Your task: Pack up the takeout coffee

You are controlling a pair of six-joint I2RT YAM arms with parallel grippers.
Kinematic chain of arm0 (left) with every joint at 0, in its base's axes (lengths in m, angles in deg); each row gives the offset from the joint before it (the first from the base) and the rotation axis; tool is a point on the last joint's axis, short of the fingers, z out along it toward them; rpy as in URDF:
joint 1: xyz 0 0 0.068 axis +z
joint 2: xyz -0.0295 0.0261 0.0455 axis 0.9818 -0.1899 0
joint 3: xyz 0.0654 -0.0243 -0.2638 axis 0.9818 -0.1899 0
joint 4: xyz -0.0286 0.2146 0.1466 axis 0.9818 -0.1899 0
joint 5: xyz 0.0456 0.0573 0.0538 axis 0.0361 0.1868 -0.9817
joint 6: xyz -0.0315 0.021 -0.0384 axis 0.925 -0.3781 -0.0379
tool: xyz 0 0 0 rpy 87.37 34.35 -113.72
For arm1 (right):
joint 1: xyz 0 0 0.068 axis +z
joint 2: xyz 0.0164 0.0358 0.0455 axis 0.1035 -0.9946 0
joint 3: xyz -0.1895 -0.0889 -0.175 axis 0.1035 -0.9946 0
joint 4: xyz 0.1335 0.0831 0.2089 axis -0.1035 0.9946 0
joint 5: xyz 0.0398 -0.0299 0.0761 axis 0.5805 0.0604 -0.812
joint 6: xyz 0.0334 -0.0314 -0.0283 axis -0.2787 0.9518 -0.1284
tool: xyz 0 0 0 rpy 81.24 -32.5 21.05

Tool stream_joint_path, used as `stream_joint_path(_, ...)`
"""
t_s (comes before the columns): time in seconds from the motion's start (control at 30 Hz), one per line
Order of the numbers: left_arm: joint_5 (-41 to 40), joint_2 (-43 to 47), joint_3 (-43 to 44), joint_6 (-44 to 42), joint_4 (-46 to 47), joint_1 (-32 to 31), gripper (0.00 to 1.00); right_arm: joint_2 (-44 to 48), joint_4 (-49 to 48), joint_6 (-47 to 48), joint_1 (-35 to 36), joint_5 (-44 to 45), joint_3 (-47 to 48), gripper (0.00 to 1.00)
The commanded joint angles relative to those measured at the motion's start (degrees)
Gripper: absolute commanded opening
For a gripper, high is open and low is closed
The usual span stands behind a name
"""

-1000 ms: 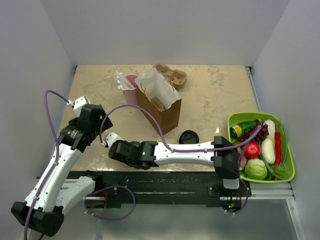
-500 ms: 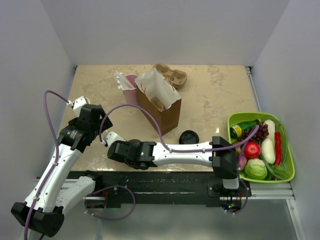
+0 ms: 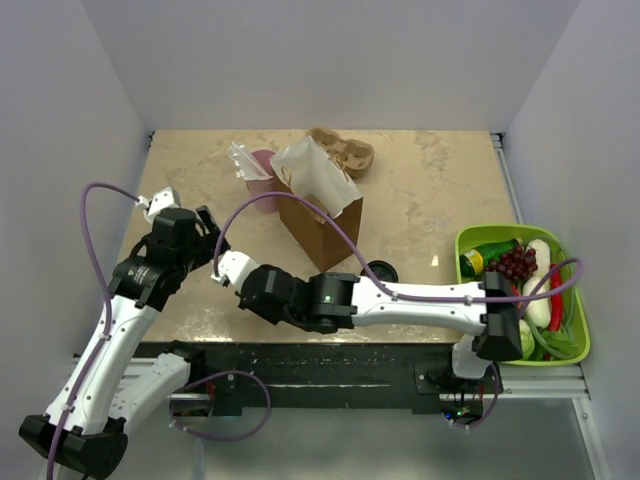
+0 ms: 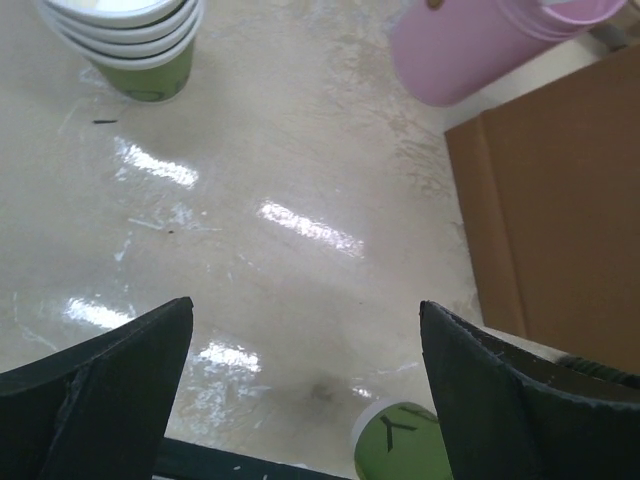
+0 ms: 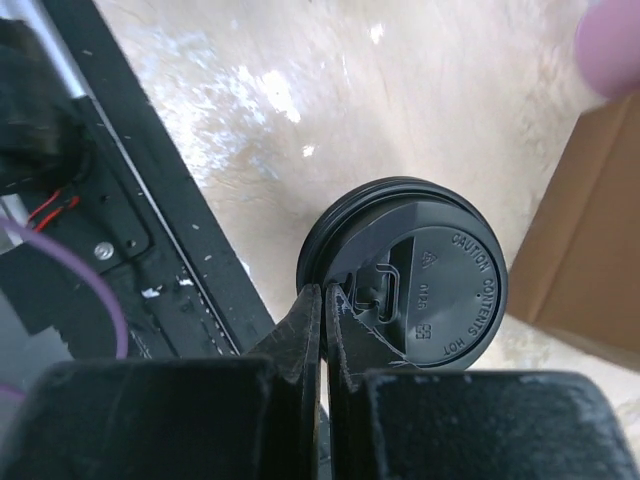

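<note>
The takeout coffee (image 3: 380, 268) is up off the table (image 3: 430, 190), hanging by its lid from the right gripper (only its black lid (image 5: 420, 270) can be made out). The right gripper (image 5: 322, 305) is held with its jaws pressed together on the thin edge of the lid, and the lid is seen just beyond its tips. The left gripper (image 4: 305, 305) is held with jaws wide apart over the tabletop, the pink cup (image 4: 480, 50) ahead.

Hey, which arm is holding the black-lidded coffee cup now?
Right. The right gripper, fingers together, holds the takeout coffee lid's rim. The left gripper hangs open over the table, facing the pink cup and cup stack.
</note>
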Motion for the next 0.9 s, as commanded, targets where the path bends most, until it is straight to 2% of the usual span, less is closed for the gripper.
stream_joint_path(0.0,6.2,1.1,4.4,-2.2,5.3,0.2,1.00,10.0,-2.3,7.7,0.0,-4.8,-2.4,0.00)
stream_joint_path(0.13,8.2,0.9,7.7,-1.2,8.1,0.2,1.00,19.6,-4.4,13.0,-0.1,-4.6,-4.9,0.00)
stream_joint_path(0.27,15.6,-1.1,9.8,-0.9,14.0,0.2,1.00,29.1,-4.9,17.9,0.0,-2.9,-4.1,0.00)
stream_joint_path(0.4,20.6,-7.0,11.7,-0.6,18.8,0.2,1.00,33.8,-5.7,23.8,-0.2,0.9,-1.9,0.00)
stream_joint_path(0.53,25.3,-14.7,16.1,-1.0,23.1,-1.0,1.00,33.7,-6.6,31.6,-2.6,3.3,2.9,0.00)
stream_joint_path(0.6,21.8,-20.2,19.0,-1.0,23.0,-4.3,1.00,32.6,-3.2,32.2,-9.0,-0.7,5.7,0.00)
stream_joint_path(0.63,21.1,-22.0,22.7,-1.6,22.4,-5.6,1.00,31.6,-2.5,32.1,-11.8,-5.8,7.5,0.00)
stream_joint_path(0.67,17.2,-23.8,24.3,-1.9,21.4,-8.1,1.00,31.0,-1.7,32.6,-16.9,-8.4,8.2,0.00)
stream_joint_path(0.73,15.8,-28.0,28.3,-3.0,20.9,-9.7,1.00,29.0,1.7,34.1,-19.7,-12.2,10.3,0.00)
stream_joint_path(0.87,15.9,-32.6,31.7,-4.0,19.1,-9.8,0.98,27.8,6.9,48.7,-20.7,-24.3,11.3,0.00)
